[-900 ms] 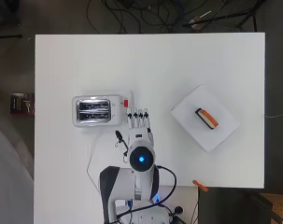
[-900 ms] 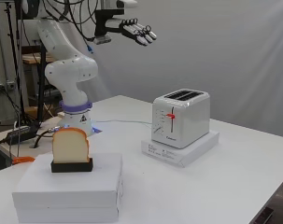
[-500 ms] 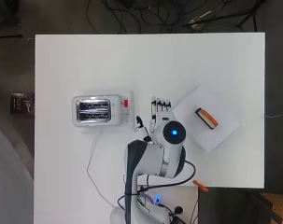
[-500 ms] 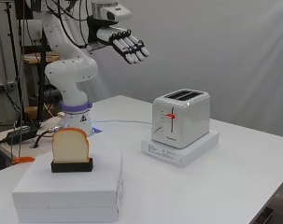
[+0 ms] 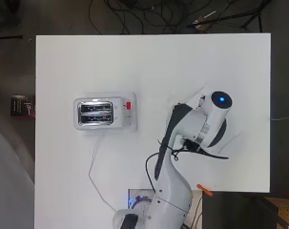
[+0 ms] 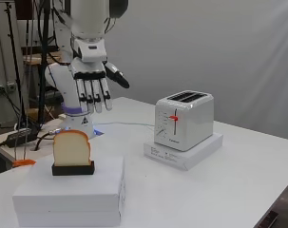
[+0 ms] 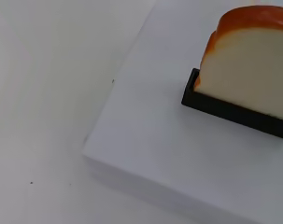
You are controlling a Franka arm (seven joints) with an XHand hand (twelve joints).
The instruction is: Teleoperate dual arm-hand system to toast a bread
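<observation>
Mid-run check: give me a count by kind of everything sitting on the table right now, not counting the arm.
Bread slice: 1, upright in its holder
Black holder: 1
Toaster: 1
White boxes: 2, one under the holder, a flatter one under the toaster
Total: 5
The robot hand hangs open above the bread slice, holding nothing.

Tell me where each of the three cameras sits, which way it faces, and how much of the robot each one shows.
Overhead view: above the table, looking straight down; shows the toaster and the arm, which covers the bread.
Side view: across the table from one side; shows the open hand hanging above the bread slice in its black holder on the white box.
Wrist view: at the wrist, looking down on the bread slice; no robot parts show.
Shared: overhead and side views both show the toaster.
</observation>
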